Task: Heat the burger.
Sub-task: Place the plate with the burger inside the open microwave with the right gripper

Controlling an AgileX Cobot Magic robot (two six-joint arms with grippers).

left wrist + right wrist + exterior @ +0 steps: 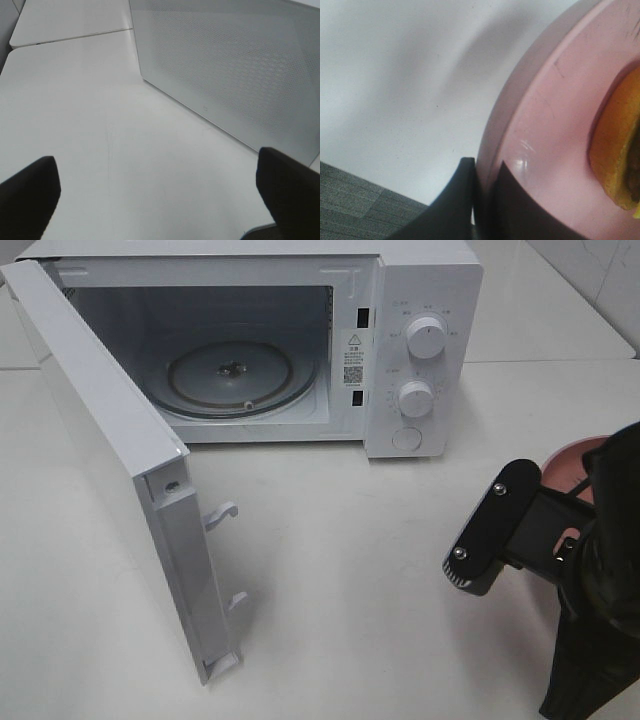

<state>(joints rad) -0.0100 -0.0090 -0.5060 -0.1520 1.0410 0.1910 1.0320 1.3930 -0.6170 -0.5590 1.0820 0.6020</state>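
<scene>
Door [90,410] open, turntable [240,375] bare; my right gripper [482,172] clamps the pink plate [545,150] rim, burger [615,150] aboard, right of the microwave [425,300]; left gripper [160,195] gapes empty; loading, shutting and heating are left to do.

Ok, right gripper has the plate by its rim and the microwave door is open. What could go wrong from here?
1. The right gripper pinches only the rim of the pink plate; lifted from one edge it may tilt and let the burger slide.
2. The way in runs past the control panel; the plate could clip it.
3. The open left gripper sits close to the door and might nudge it.
</scene>
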